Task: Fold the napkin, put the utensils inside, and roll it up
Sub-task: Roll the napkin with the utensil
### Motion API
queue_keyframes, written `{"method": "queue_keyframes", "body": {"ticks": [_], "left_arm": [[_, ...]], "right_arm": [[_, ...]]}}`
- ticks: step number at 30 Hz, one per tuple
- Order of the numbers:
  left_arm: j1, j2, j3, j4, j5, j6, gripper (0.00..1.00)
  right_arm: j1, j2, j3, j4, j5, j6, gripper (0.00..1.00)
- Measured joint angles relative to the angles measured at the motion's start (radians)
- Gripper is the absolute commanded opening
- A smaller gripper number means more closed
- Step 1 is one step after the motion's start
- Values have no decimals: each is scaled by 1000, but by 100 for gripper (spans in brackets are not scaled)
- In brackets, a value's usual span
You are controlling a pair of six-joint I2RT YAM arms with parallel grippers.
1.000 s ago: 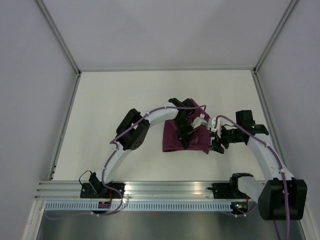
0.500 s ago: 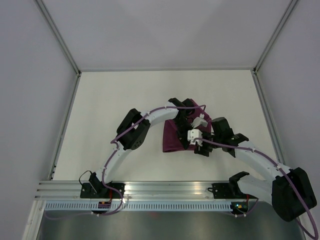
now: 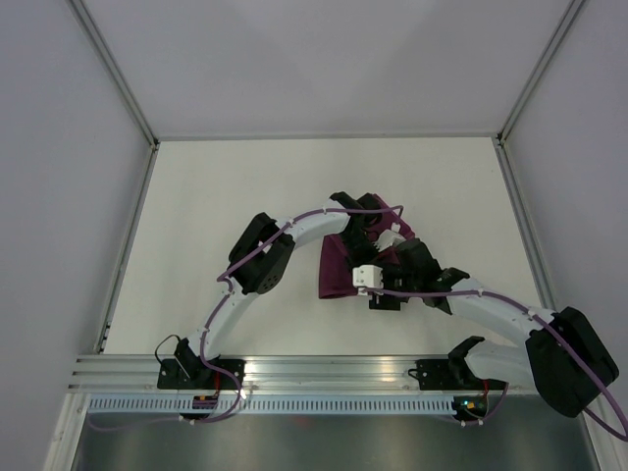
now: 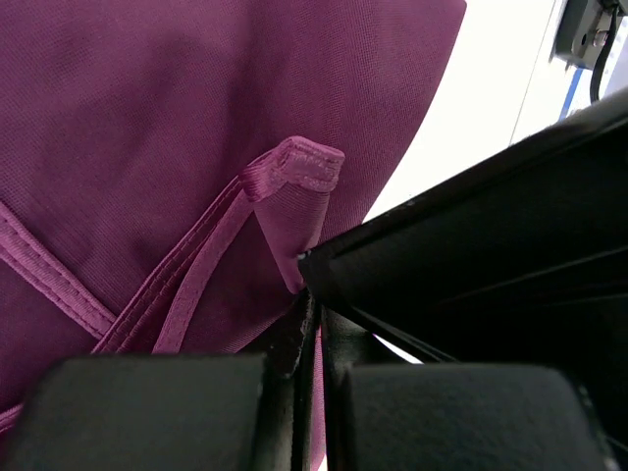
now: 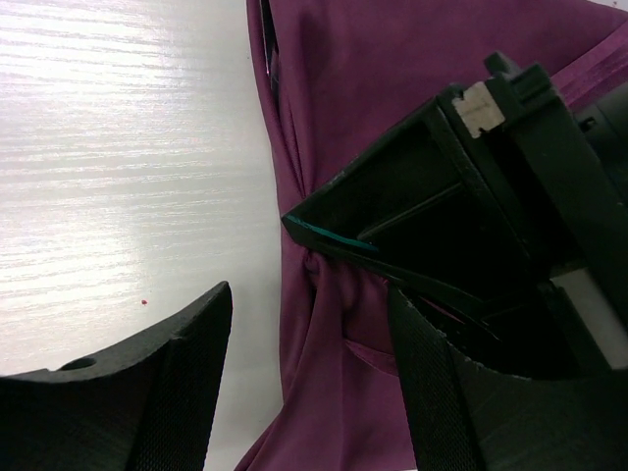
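Note:
The plum-purple napkin (image 3: 337, 272) lies bunched at the table's middle, mostly under both arms. My left gripper (image 3: 370, 243) is over its near part. In the left wrist view the left gripper (image 4: 319, 378) is shut on a hemmed fold of the napkin (image 4: 196, 118). My right gripper (image 3: 381, 294) is at the napkin's near right edge. In the right wrist view it (image 5: 309, 392) is open, with a gathered ridge of the napkin (image 5: 343, 324) between its fingers and the left gripper's black body just beyond. The utensils are hidden.
The white table (image 3: 216, 206) is bounded by grey walls with metal corner posts at left, right and back. A metal rail (image 3: 324, 371) carrying the arm bases runs along the near edge.
My right arm has swung left, from the napkin's right side to its near right edge, close under the left gripper. The left arm and the napkin have hardly moved.

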Motion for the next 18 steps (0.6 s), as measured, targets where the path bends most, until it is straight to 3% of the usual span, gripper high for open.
{"method": "queue_keyframes", "body": {"ticks": [12, 18], "left_arm": [[11, 2, 0, -14, 0, 0, 2], [17, 2, 0, -24, -2, 0, 2]], "right_arm": [[53, 91, 0, 65, 84, 13, 69], [56, 123, 1, 113, 93, 28, 55]]}}
